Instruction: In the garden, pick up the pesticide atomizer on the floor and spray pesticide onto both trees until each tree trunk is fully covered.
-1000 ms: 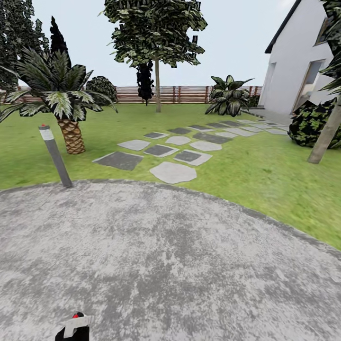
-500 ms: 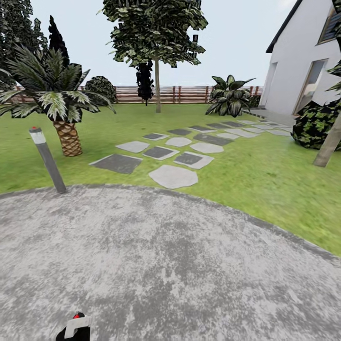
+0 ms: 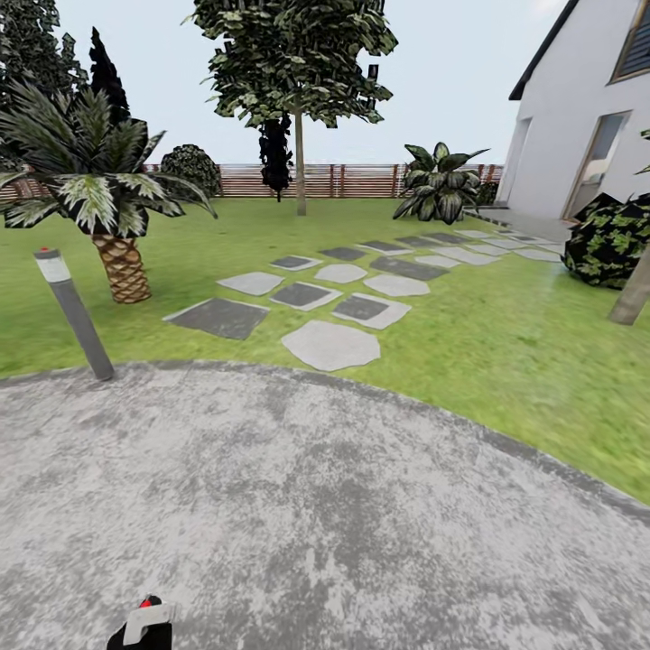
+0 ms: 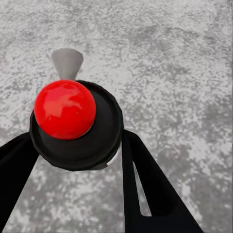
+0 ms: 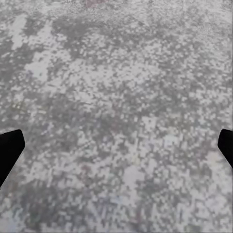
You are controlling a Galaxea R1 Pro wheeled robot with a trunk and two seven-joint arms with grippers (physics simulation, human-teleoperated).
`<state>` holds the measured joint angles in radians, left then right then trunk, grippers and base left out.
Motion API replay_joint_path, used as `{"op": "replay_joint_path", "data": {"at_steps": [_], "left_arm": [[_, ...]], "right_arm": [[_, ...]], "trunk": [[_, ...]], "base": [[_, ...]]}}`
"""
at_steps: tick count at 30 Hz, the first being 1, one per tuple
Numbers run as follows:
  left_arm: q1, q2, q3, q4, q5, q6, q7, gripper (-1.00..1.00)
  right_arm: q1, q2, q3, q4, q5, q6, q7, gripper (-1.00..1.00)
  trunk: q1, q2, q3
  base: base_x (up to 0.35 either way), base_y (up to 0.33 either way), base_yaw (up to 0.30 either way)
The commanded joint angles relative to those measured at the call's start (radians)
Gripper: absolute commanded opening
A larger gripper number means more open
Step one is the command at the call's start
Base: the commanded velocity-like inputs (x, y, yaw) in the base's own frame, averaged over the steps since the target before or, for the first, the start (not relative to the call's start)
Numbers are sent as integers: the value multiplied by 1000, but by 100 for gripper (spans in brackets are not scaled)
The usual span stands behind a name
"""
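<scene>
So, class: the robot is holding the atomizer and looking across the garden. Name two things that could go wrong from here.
1. The grey bollard and the palm stand near the pavement's edge; driving left risks a bump.
2. The slim-trunked tree is far across the lawn; spraying from here would likely miss. The left gripper must keep the atomizer clamped on the way.

The left gripper point(image 4: 77, 145) has its black fingers point(image 4: 145, 179) clamped around something; the right gripper point(image 5: 116, 145) hangs with fingers spread wide.
</scene>
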<state>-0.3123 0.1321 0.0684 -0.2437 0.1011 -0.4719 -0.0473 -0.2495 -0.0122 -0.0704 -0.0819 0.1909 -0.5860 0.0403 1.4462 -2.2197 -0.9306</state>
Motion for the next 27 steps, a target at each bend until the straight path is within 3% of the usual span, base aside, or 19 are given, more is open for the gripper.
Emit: {"op": "replay_joint_path", "data": {"at_steps": [1,27], "left_arm": [[-1,0,1,0,10,-2,-5,-100],[-1,-1,1,1,14,-1,-5,-100]], "right_arm": [[-1,0,-8,1,6,-3,4,100],[-1,0,-8,1,6,-3,4,100]], "trunk": [[0,0,-1],[0,0,-1]], "base": [[339,0,0],[339,0,0]]}}
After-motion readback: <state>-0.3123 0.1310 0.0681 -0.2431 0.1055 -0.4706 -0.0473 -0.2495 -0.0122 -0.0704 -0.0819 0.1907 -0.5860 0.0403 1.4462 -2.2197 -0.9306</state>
